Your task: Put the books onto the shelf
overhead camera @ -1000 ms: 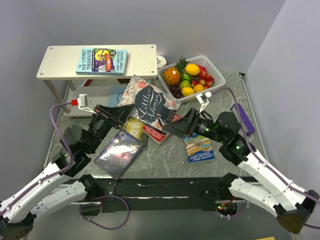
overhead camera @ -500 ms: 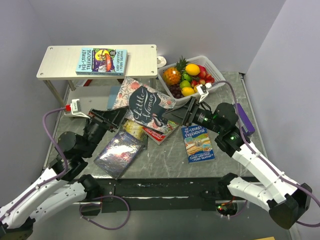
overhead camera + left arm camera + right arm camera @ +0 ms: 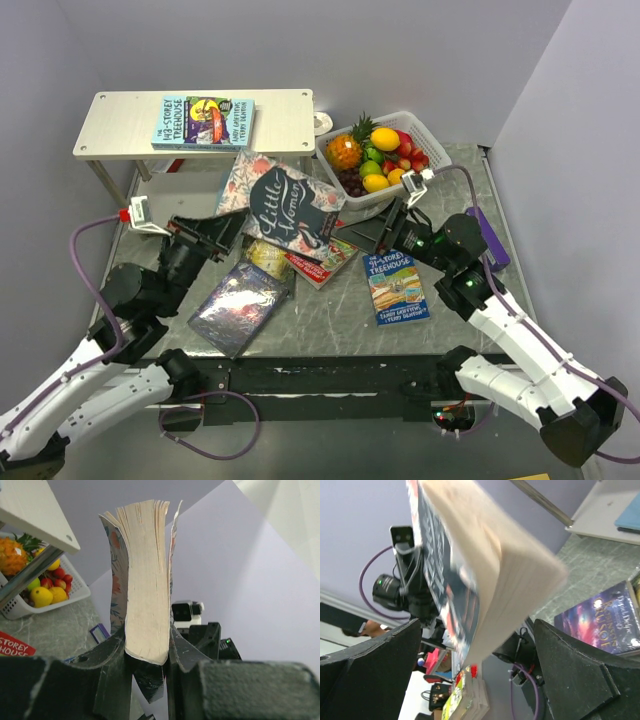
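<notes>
My left gripper (image 3: 222,232) is shut on the floral "Little Women" book (image 3: 282,204) and holds it in the air in front of the shelf (image 3: 120,120). In the left wrist view its page edge (image 3: 147,580) stands upright, clamped between the fingers (image 3: 112,672). My right gripper (image 3: 358,236) is open at the book's right corner; the jaws stand wide on either side of the blurred book (image 3: 485,570) without touching it. A blue Treehouse book (image 3: 203,122) lies on the shelf's top board. A galaxy book (image 3: 240,305), a green-gold book (image 3: 268,258), a red Treehouse book (image 3: 325,264) and another blue Treehouse book (image 3: 398,287) lie on the table.
A white fruit basket (image 3: 428,148) stands just right of the shelf, behind my right gripper. A small purple box (image 3: 491,236) lies near the table's right edge. The shelf's lower board (image 3: 170,215) is partly hidden by my left arm.
My left gripper has carried the Little Women book back and to the left, toward the shelf. My right gripper has stayed open and moved slightly toward the fruit basket.
</notes>
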### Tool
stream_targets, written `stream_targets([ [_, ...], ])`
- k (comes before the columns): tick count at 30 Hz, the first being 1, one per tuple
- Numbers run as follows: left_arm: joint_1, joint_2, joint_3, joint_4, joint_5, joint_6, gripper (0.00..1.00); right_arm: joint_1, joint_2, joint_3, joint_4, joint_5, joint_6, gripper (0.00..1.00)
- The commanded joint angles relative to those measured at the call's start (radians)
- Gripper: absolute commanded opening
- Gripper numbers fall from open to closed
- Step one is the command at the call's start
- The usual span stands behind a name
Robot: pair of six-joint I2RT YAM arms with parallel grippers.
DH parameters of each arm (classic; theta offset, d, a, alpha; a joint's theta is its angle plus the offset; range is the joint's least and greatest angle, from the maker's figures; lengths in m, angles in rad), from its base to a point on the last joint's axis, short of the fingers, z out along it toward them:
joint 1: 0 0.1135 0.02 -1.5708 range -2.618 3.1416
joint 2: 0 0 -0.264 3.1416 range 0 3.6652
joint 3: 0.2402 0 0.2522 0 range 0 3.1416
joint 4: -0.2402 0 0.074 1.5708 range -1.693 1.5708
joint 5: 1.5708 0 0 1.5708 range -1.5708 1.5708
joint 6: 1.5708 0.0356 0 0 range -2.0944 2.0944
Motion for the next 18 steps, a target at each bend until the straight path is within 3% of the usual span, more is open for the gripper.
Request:
stream_targets([
  [1,-0.004,0.051,0.124,0.144,-0.013,0.022,0.01,-0.004,-0.049,-0.023,0.066,-0.022,0.03,1.0],
  [18,-0.004,0.088,0.086,0.237,0.067,-0.073,0.01,-0.001,0.081,-0.001,0.24,-0.061,0.145,1.0],
])
